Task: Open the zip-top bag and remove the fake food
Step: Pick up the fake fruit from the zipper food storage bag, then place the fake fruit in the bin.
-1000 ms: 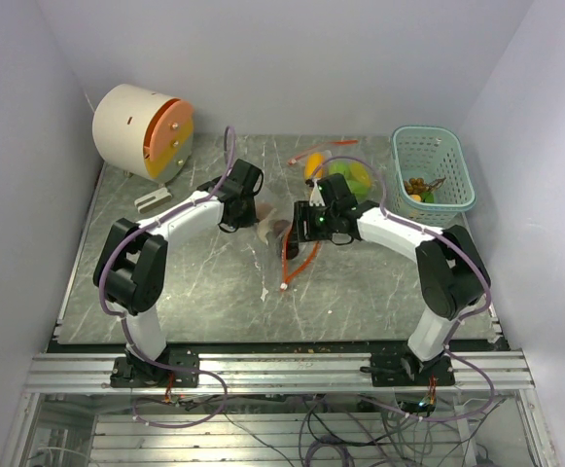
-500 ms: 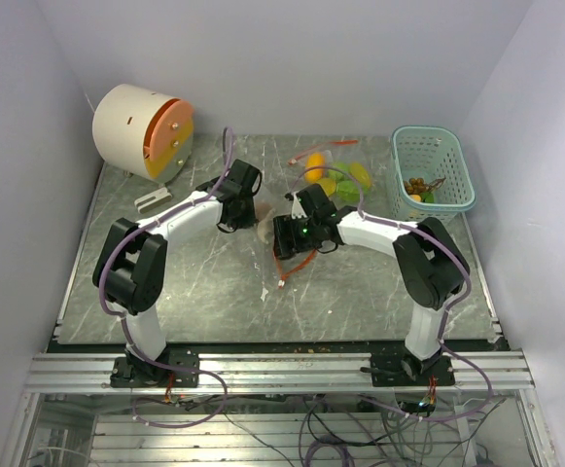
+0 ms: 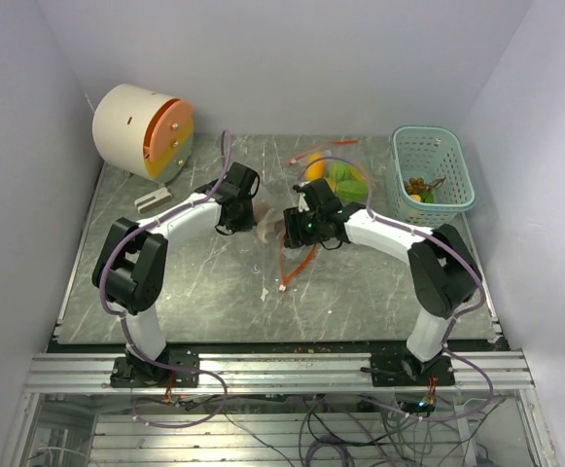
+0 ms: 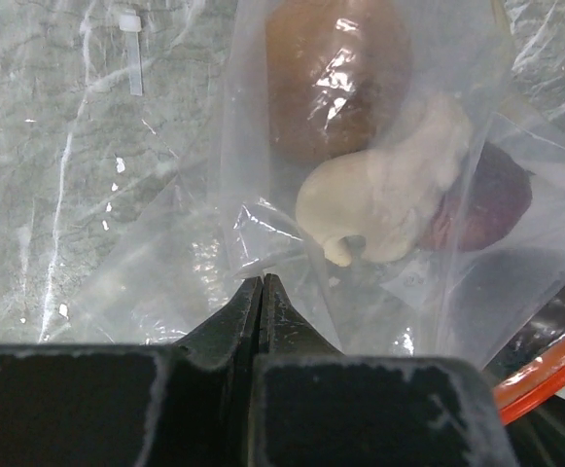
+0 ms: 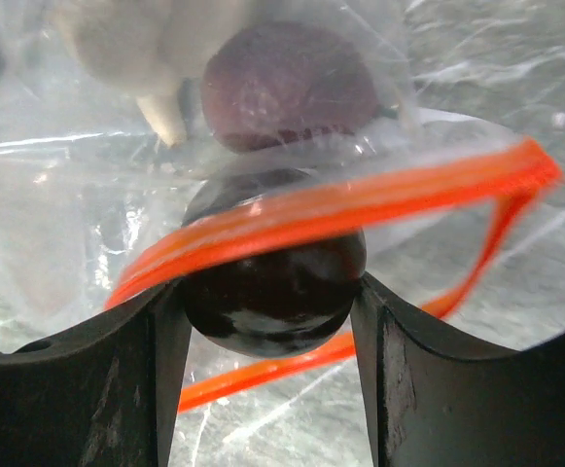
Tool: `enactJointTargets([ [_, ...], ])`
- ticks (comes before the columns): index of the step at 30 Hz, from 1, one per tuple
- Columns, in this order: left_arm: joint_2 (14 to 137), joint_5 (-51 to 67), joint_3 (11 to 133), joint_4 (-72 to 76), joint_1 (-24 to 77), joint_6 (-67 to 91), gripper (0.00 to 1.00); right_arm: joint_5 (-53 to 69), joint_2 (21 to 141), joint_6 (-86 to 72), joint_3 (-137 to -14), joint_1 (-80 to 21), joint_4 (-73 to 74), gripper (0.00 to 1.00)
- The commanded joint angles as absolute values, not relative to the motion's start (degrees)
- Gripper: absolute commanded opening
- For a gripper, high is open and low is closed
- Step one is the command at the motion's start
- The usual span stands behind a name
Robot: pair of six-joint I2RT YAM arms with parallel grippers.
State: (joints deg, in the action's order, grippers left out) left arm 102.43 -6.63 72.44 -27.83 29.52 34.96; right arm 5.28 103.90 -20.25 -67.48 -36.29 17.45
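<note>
The clear zip-top bag [image 3: 280, 238] lies on the table between my two grippers, its red-orange zip strip [image 3: 297, 261] trailing toward the near side. My left gripper [image 4: 263, 283] is shut on a fold of the bag's plastic [image 4: 263, 233]. Inside the bag are a brown lump [image 4: 335, 73], a cream mushroom piece [image 4: 389, 195] and a maroon piece [image 4: 486, 199]. My right gripper [image 5: 267, 292] is at the bag's mouth, shut on a dark glossy round piece [image 5: 272, 282], with the zip strip [image 5: 340, 214] across it. An orange fruit [image 3: 315, 171] and green bits [image 3: 352, 185] lie behind the right arm.
A pale teal basket [image 3: 454, 165] with a few small brown and yellow pieces stands at the far right. A cream drum with an orange face [image 3: 141, 129] stands at the far left. A small white clip [image 3: 152, 200] lies in front of the drum.
My right gripper pushed left into the bag's mouth, then drew back slightly to the right. The left gripper has kept its hold and place.
</note>
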Motion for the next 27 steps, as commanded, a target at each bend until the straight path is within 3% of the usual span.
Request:
enactJointTargets([
  [1,101.24,-4.74,71.91,-26.48,28.86,34.79,0.07,-0.05,96.83,-18.82,-68.85,-33.88,18.14,0.51],
  [10,101.14,-3.14,72.37,-25.88,28.83,34.03,0.07,0.09,89.07,-18.22,-74.38,-14.89,18.95,0.51],
  [16,101.75,-2.18,72.69,-25.34,28.83,34.1,0.07,-4.51,91.34,-20.37,-82.17,-2.17,24.92,0.52],
  [23,101.44,-2.59,72.19,-25.25,28.83,34.28,0.07,-5.54,92.4,-22.14,-82.14,4.66,26.43,0.52],
  [27,101.68,-2.22,72.14,-25.03,28.83,34.45,0.07,-5.79,93.75,-22.33,-82.6,5.95,28.11,0.71],
])
